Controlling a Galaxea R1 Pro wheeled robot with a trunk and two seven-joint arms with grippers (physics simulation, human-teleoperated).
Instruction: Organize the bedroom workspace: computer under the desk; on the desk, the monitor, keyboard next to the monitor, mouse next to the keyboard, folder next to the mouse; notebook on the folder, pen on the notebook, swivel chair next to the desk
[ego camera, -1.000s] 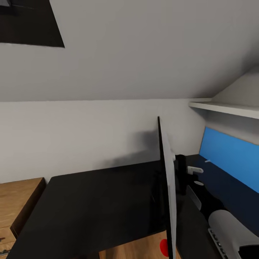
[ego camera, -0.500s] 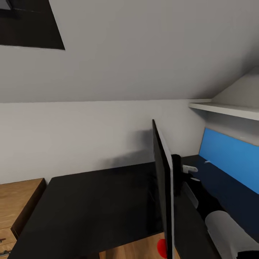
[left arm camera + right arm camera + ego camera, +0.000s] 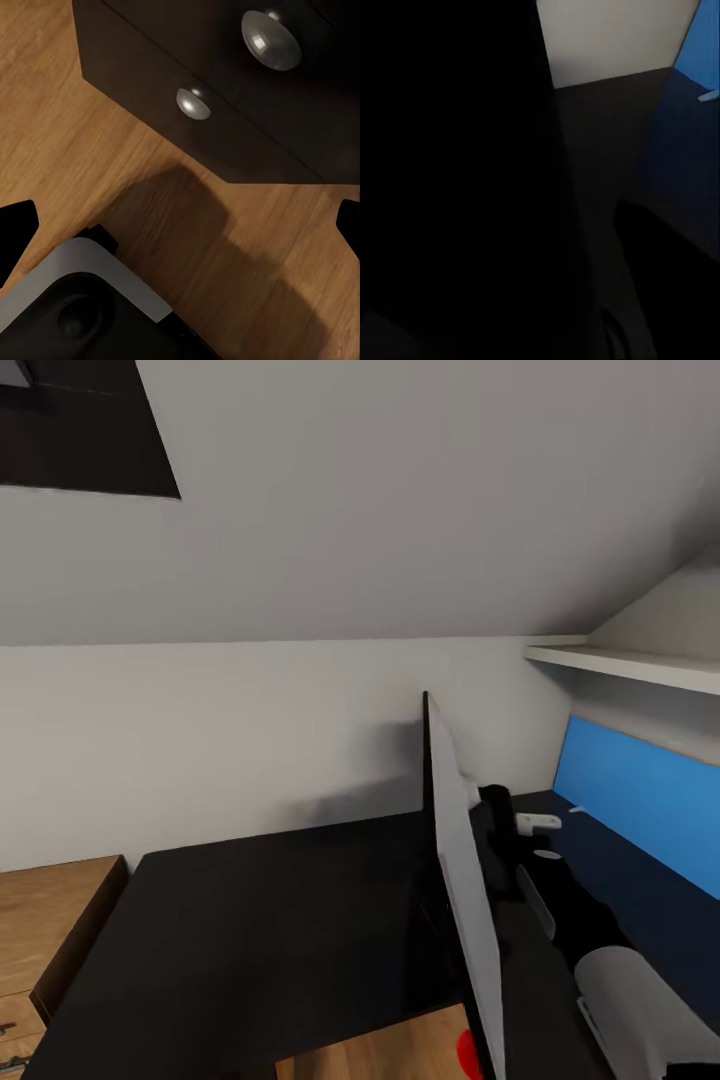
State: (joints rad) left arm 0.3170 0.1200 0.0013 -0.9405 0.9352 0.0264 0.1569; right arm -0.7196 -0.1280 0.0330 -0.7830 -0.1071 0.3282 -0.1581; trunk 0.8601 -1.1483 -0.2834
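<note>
The right gripper sits against the grey back of the monitor; its grip cannot be told (fingers hidden). The monitor stands edge-on above the desk, whose black top lies open toward the left wall.

The left gripper's fingers are spread wide over wooden floor, near the drawer unit.

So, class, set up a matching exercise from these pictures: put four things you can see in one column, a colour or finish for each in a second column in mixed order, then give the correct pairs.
Things:
1. desk
2. wall panel
3. drawer knobs
4. floor

Colours or finishes:
A. bright blue
B. light brown wood
C. black
D. shiny silver

Pairs: 1-C, 2-A, 3-D, 4-B
</note>
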